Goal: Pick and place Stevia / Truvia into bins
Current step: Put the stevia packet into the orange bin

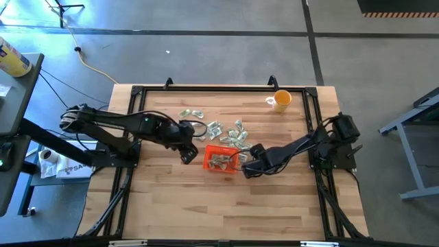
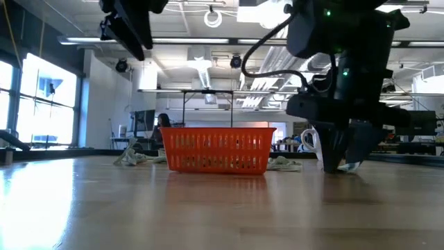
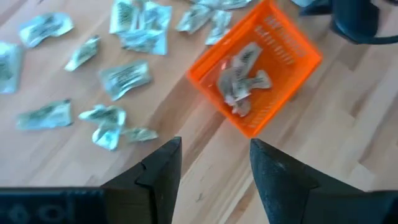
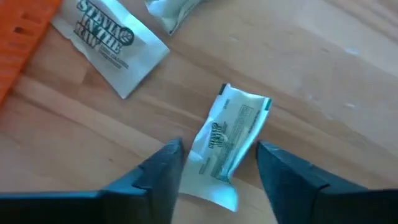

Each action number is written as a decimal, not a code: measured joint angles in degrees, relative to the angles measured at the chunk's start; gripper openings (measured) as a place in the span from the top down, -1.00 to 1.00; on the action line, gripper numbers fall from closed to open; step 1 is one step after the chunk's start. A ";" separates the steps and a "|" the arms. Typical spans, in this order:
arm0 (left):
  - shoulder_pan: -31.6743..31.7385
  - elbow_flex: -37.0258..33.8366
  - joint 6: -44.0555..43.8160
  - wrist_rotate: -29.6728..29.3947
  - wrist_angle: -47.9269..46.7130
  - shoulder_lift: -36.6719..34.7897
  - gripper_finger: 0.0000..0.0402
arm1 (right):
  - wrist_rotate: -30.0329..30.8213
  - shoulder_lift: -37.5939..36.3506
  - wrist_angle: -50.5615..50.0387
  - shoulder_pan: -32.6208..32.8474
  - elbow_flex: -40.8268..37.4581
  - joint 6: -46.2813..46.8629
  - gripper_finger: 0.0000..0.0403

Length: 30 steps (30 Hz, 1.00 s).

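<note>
The right end effector sits low on the wooden surface, fingers spread around one small green-and-white paper sachet beside the orange plastic tray. The left end effector hangs spread and empty above the wood just left of the tray, which has sachets inside.

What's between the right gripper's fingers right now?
A single Stevia sachet lies on the wood between the right gripper's open fingers, seen in the right wrist view; not yet clamped.

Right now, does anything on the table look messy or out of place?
Yes. Many sachets lie scattered and crumpled on the table beside the orange bin, which holds only a few.
</note>
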 joint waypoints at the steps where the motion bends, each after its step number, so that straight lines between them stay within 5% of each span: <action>1: 0.06 0.00 -0.20 -0.02 -1.39 -0.17 -0.08 | -0.75 0.64 0.03 0.00 0.06 0.34 0.12; 9: 0.03 -0.06 -0.27 1.00 -8.98 -2.21 0.02 | -1.54 -2.71 1.19 -0.33 1.31 -5.29 0.93; 15: -4.26 -0.44 -5.83 -1.05 -10.29 -7.24 0.10 | 5.54 -8.11 -1.13 -2.34 11.01 -14.85 0.95; 18: -6.27 -1.42 -9.62 -4.63 -10.98 -9.83 0.12 | -2.54 -6.87 8.75 -5.77 14.38 -26.35 0.96; 20: -6.95 -2.13 -11.59 -5.87 -11.20 -11.06 0.11 | -9.65 -4.37 13.01 -8.07 15.77 -29.38 0.86; 23: -7.11 -2.78 -12.20 -5.96 -11.34 -11.60 0.09 | -12.28 -0.65 11.68 -10.14 17.75 -31.39 0.56; 30: -7.11 -4.46 -12.79 -4.31 -11.40 -11.46 0.05 | -4.52 -1.42 -6.53 -9.75 22.46 -39.34 -0.31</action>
